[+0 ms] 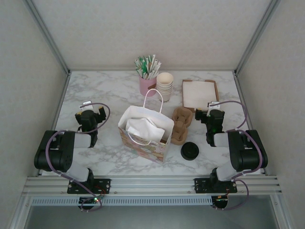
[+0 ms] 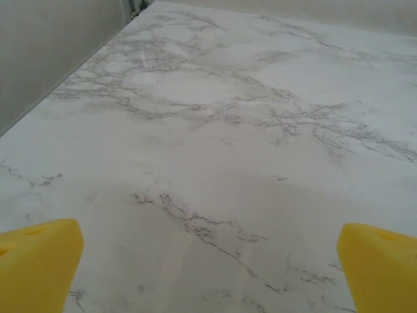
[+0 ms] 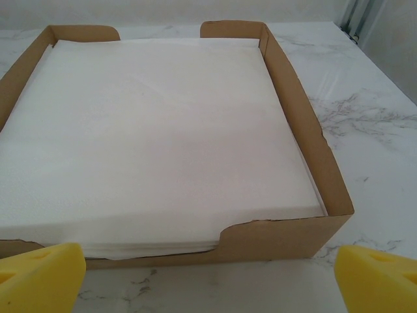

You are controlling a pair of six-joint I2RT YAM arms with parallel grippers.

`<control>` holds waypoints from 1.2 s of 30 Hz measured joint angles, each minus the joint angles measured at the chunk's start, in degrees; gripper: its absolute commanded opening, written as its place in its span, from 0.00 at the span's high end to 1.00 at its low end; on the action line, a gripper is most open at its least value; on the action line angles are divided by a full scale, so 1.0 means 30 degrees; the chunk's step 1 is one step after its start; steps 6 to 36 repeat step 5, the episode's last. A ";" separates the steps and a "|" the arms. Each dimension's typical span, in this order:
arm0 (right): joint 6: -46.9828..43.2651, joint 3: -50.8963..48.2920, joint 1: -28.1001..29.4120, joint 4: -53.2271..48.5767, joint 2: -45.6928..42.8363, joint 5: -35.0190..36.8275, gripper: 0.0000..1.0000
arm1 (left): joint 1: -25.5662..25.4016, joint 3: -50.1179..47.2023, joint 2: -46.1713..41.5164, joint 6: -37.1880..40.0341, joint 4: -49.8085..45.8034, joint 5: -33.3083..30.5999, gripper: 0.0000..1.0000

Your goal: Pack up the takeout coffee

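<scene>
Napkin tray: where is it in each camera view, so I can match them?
Top external: napkin tray at far right, just beyond the right gripper.
Right wrist: straight ahead, centre frame, past the yellow fingertips.
Left wrist: camera looks across the marble table toward the left wall.
Shared landmark: the marble table.

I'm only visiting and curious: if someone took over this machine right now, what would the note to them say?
Left gripper: open, empty, over bare table.
Right gripper: open, empty, facing the napkin box.
Coffee: upright on the table, right of the bag, just in front of the carrier, untouched.
Bag: standing open mid-table, white paper inside.
Done: nothing yet.
Left: grasp the coffee and set it in the bag. The right arm looks nearer to it.
</scene>
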 measured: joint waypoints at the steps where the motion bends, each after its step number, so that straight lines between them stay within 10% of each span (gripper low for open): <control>1: 0.0000 0.0000 -0.0007 0.0000 0.0000 -0.0073 0.01 | 0.0000 0.0000 0.0000 0.0000 0.0000 0.0000 0.00; 36: -0.0007 0.0000 -0.0036 0.0000 0.0000 -0.0299 0.01 | 0.0000 0.0000 0.0000 0.0000 0.0000 0.0000 0.00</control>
